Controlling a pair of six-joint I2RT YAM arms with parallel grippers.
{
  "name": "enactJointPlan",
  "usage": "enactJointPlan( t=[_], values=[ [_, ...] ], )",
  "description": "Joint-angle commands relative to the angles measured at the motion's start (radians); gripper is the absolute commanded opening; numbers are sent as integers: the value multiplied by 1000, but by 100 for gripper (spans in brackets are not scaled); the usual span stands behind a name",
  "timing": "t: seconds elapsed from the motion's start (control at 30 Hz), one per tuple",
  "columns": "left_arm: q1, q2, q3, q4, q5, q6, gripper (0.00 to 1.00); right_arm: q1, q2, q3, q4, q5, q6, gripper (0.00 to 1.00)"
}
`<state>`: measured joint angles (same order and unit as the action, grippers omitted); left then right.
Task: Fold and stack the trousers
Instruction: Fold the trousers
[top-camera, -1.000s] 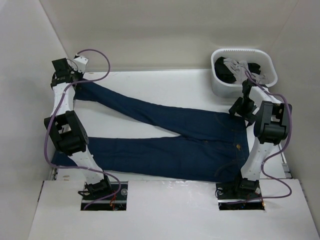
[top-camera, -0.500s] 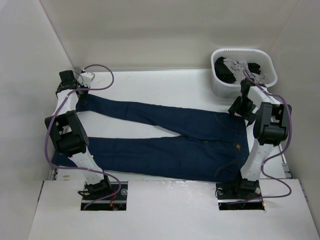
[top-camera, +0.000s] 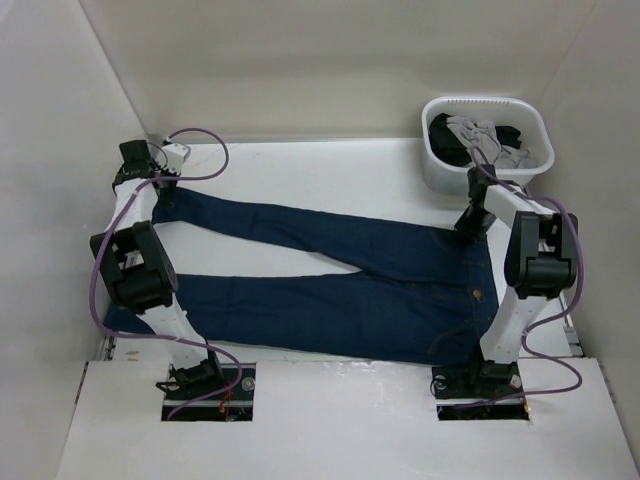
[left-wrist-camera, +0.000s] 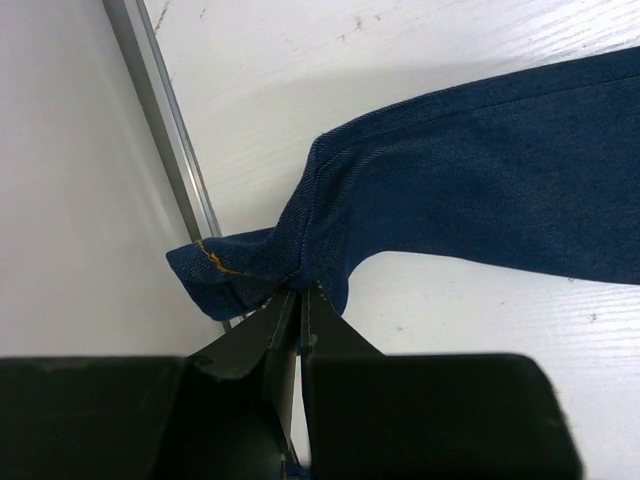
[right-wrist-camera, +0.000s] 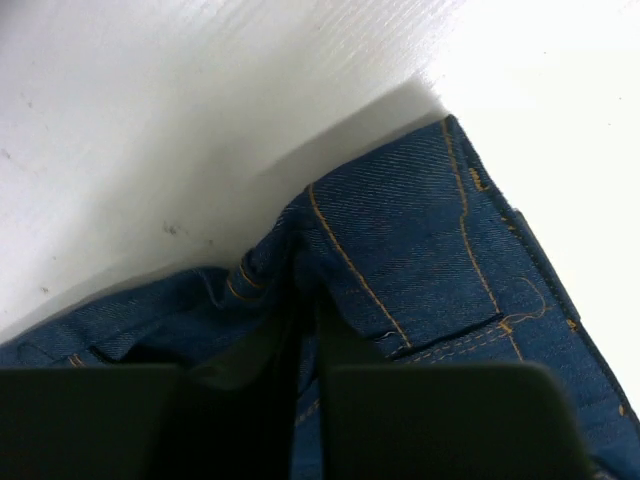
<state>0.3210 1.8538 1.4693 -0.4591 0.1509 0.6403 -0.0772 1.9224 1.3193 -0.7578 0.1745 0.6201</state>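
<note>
The dark navy trousers (top-camera: 330, 275) lie flat across the table, waist to the right and both legs running left. At the far left, my left gripper (top-camera: 150, 182) is shut on the hem of the far leg. In the left wrist view the fingertips (left-wrist-camera: 300, 292) pinch the bunched cuff of the trousers (left-wrist-camera: 480, 170) beside its orange stitching. My right gripper (top-camera: 470, 228) is down on the far corner of the waistband. In the right wrist view it (right-wrist-camera: 305, 305) is shut on a fold of the trousers (right-wrist-camera: 420, 250) next to a pocket seam.
A white basket (top-camera: 448, 178) with grey and black garments (top-camera: 480, 140) stands at the back right, just beyond the right arm. A metal rail (left-wrist-camera: 170, 130) runs along the table's left edge, close to the held cuff. White walls enclose the table on three sides.
The right gripper came down onto the waistband corner and shut on it. The left gripper drew the far leg's hem nearer, so that leg lies less slanted.
</note>
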Motion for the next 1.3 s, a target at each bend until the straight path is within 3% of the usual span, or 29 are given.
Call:
enactJointPlan(
  t=[0.0,0.1,0.4,0.5,0.63,0.73,0.83,1.0,1.13,1.27],
  values=[
    [11,-91,20,30,-1,9,1,4,0,-80,31,-24,9,5],
    [16,-128,-3,43,-1,9,1,-14,-92,-124,87,-10,4,0],
    [75,-275,-53,186,73,18,0,-17,-587,-385,415,166,89,0],
    [147,-359,-174,246,195,53,0,-17,-748,-506,523,169,122,0],
    [253,-497,-407,261,297,107,0,10,-991,-685,534,204,197,0],
    [328,-599,-538,278,309,133,0,23,-1187,-790,468,230,266,0],
    [368,-683,-628,251,285,162,0,26,-1342,-839,286,235,352,0],
    [335,-786,-744,241,178,199,0,37,-1503,-855,13,276,487,0],
    [353,-857,-753,228,125,164,0,24,-1573,-829,-171,281,582,2],
    [379,-910,-779,205,99,203,0,110,-1574,-789,-329,202,755,24]
  ],
)
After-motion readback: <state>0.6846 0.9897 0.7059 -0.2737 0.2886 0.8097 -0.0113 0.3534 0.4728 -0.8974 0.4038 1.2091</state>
